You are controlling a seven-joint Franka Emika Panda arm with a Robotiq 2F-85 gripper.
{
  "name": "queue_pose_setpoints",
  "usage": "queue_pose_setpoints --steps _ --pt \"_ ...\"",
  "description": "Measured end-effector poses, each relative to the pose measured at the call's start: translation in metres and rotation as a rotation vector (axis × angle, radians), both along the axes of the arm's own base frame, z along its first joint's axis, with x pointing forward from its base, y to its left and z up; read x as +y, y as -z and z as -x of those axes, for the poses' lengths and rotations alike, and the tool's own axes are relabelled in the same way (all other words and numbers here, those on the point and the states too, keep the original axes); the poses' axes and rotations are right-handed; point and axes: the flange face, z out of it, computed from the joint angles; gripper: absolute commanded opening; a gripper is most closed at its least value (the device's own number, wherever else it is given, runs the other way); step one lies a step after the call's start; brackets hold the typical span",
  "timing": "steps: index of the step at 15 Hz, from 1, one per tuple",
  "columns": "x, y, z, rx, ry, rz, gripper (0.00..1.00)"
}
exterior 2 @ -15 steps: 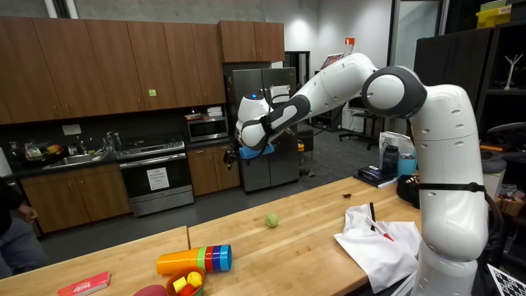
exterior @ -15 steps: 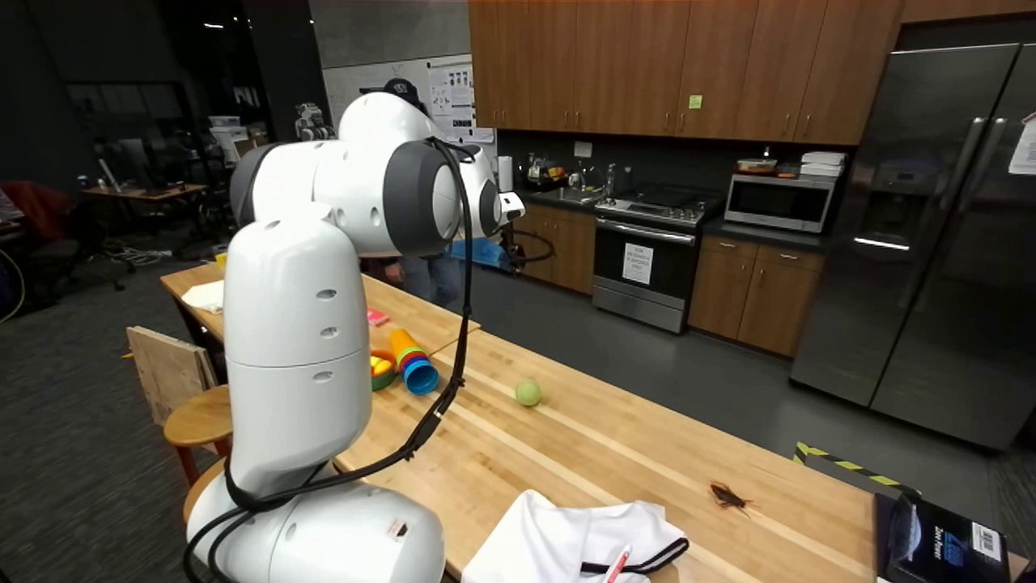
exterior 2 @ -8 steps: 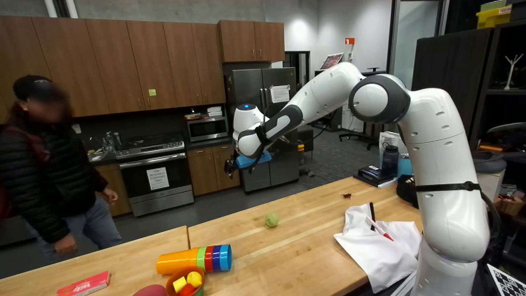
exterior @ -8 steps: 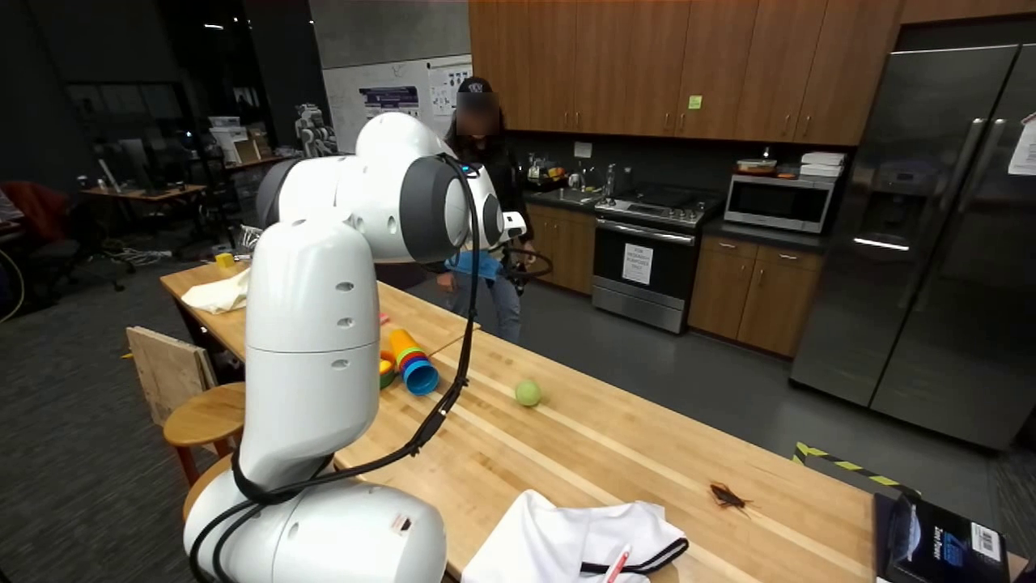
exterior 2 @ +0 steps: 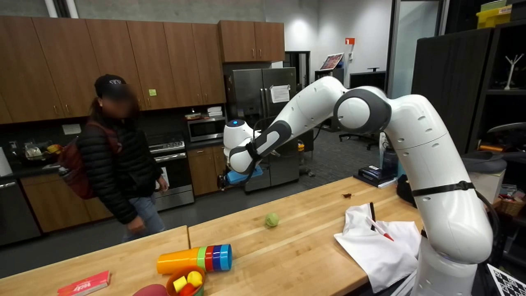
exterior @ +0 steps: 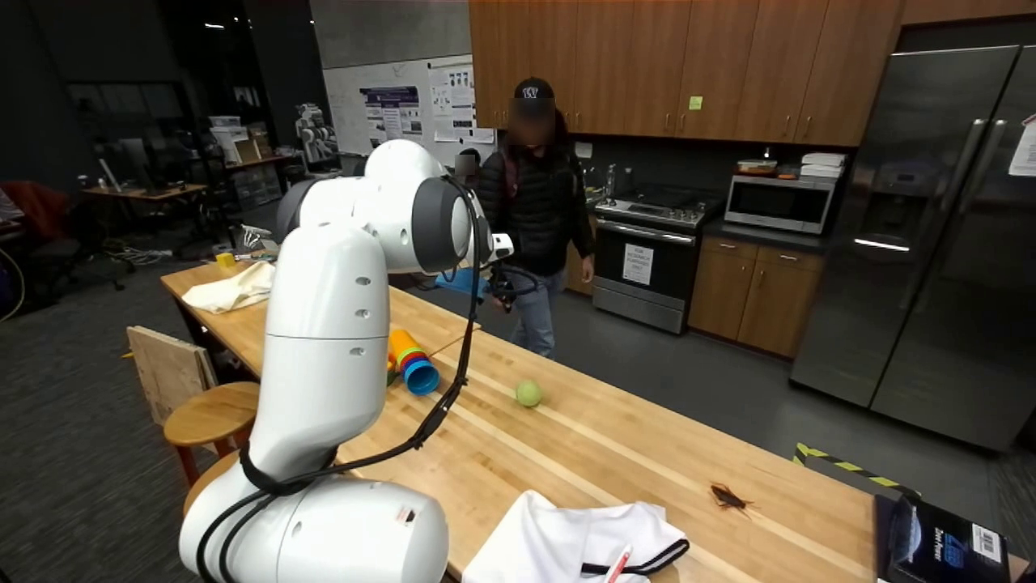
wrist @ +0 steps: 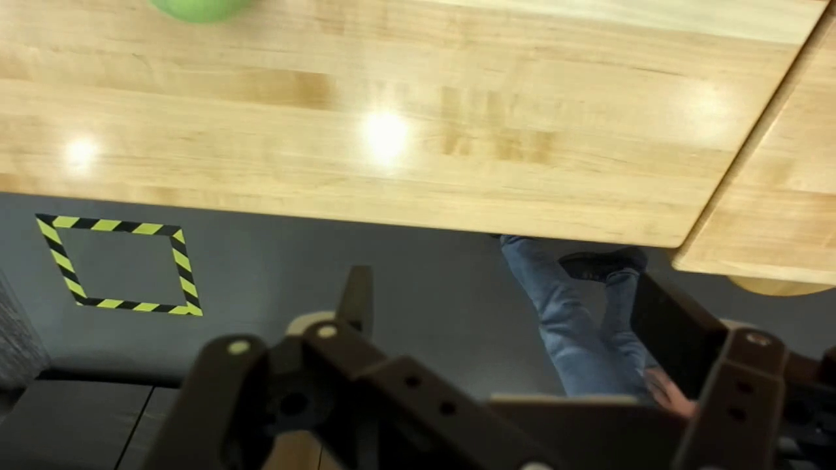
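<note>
Wooden tabletop [exterior 2: 296,248] bears the green ball [exterior 2: 271,219] near its kitchen-side edge, below and robot-side of the gripper [wrist: 513,303], spread wide and empty.

Text I can read: white paper sheet [exterior: 638,264] on the black-and-steel oven [exterior: 672,271] says "FOR RESEARCH PURPOSES ONLY". Rectangular orange-red sign [exterior 2: 349,41] on the pale grey wall [exterior 2: 365,20]: white "1". Black baseball cap [exterior: 534,84] on the person [exterior: 534,214]: "W". Black rectangular box [exterior: 948,534]: "Power". Flat pink-red carton [exterior 2: 84,284] on the light wooden table [exterior 2: 123,259]: small and angled, I'd say likely "Pocky".
</note>
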Motion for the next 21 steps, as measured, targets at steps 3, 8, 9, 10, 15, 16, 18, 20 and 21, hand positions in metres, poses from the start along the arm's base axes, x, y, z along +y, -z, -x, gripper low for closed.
queue_pose_setpoints --steps 3,8,9,10,15,16,18,20,21 --pt "-0.005 0.011 -0.004 0.010 0.028 0.000 1.00" --pt "-0.039 0.019 -0.012 0.059 0.034 -0.006 1.00" --pt "-0.048 0.020 -0.014 0.072 0.034 -0.012 1.00" --pt "-0.058 0.022 -0.016 0.085 0.029 -0.026 1.00" --pt "-0.096 0.033 -0.016 0.169 -0.042 -0.109 1.00" --pt "-0.100 0.035 -0.015 0.186 -0.059 -0.131 1.00" --pt "-0.103 0.041 -0.011 0.222 -0.088 -0.169 1.00" --pt "-0.100 0.047 -0.006 0.261 -0.118 -0.203 1.00" --pt "-0.097 0.050 -0.003 0.281 -0.137 -0.220 1.00"
